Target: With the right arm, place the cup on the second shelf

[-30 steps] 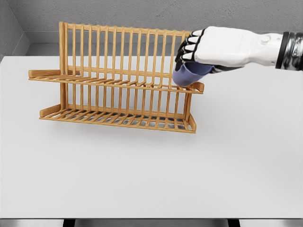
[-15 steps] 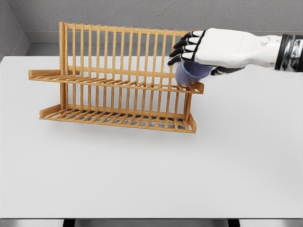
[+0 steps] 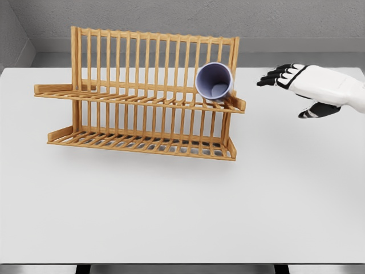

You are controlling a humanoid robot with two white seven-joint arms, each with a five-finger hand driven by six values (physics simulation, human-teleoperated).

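Note:
A blue-grey cup (image 3: pixel 214 81) stands upright on the upper shelf of the wooden dish rack (image 3: pixel 140 103), near the shelf's right end, its mouth facing up. My right hand (image 3: pixel 296 88) hovers over the table to the right of the rack, well apart from the cup, fingers spread and holding nothing. The left arm does not show.
The rack stands on a white table (image 3: pixel 182 200) toward the back left. Its lower shelf (image 3: pixel 142 142) holds nothing. A grey wall runs behind the table.
The right hand let go of the cup and drew back to the right. The cup now rests on the upper shelf, upright with its mouth up.

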